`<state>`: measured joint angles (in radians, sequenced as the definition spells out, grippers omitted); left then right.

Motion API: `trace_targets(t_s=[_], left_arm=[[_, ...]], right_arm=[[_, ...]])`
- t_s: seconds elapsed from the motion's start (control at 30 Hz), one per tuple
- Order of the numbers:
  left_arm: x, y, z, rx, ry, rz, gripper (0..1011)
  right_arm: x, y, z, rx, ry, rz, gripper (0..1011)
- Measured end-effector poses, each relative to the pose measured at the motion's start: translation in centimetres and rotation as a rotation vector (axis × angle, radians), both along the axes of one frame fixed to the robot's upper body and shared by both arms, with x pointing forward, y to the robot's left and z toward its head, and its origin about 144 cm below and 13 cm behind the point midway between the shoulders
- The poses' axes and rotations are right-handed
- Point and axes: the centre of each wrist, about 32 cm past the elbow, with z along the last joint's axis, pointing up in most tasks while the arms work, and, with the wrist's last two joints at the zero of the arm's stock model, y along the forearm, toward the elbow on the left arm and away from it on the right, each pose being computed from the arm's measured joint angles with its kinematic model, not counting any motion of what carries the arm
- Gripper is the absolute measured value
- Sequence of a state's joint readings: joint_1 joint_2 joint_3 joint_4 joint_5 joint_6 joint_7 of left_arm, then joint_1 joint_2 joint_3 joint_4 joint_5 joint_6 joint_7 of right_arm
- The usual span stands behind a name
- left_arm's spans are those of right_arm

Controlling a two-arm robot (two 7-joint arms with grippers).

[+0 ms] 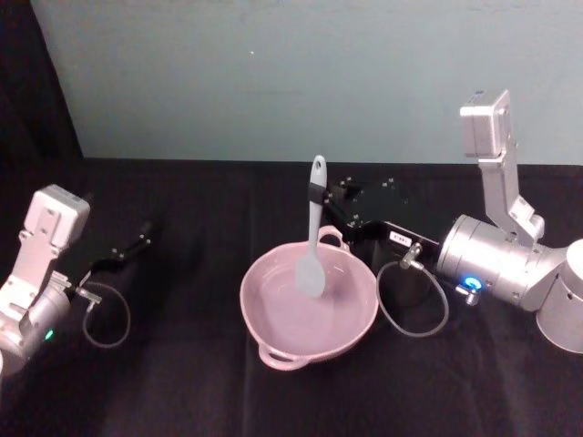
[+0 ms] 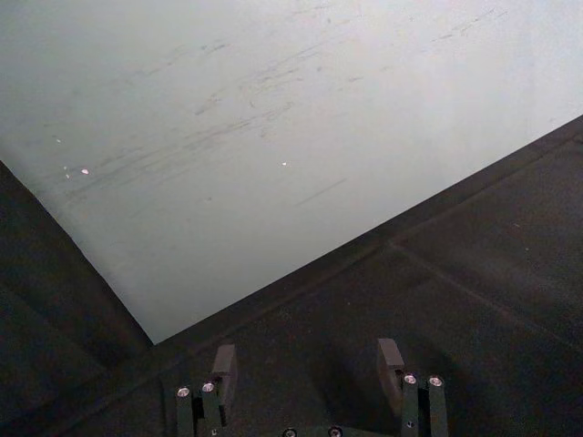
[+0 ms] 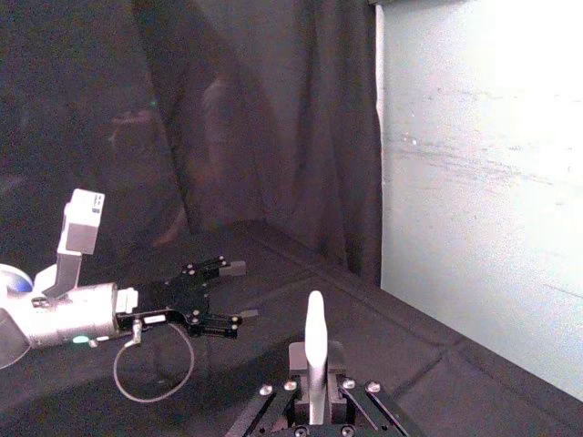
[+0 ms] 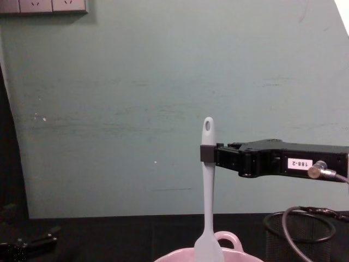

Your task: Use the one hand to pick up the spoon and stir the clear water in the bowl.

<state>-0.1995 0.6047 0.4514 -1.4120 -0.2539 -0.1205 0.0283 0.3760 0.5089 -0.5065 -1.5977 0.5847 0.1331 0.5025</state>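
Right gripper [image 1: 321,194] clenched on spoon [image 1: 312,246] high on handle — spoon near-vertical, blade down in bowl [image 1: 246,305], directly below grip. Left gripper [image 1: 137,244] parked at left — released.

A pale green wall [image 1: 273,82] runs right across the back, scuffed with faint streaks. Black cloth [image 1: 182,382] spreads out below it, a dark curtain [image 3: 228,109] hangs in folds off to the left, and white sockets [image 4: 43,5] sit high on the wall.
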Motion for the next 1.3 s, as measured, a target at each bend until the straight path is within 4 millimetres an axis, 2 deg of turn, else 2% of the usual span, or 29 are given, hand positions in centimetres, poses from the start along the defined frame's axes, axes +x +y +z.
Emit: trace_targets(t_s=[0.53,0.67,1.0,1.3], left_arm=[[0.0,0.0,0.0,0.000,0.000,0.000,1005],[0.0,0.0,0.0,0.000,0.000,0.000,1005],[0.0,0.0,0.0,0.000,0.000,0.000,1005],[0.0,0.0,0.0,0.000,0.000,0.000,1005]], right_arm=[[-0.2,-0.1,0.1,-0.009,-0.005,-0.004,110],[-1.0,-0.2,-0.2,-0.063,-0.052,-0.019,110],[-1.8,0.4,-1.6,-0.111,-0.151,-0.006,110],[-1.8,1.5,-3.1,-0.074,-0.156,0.035,110]])
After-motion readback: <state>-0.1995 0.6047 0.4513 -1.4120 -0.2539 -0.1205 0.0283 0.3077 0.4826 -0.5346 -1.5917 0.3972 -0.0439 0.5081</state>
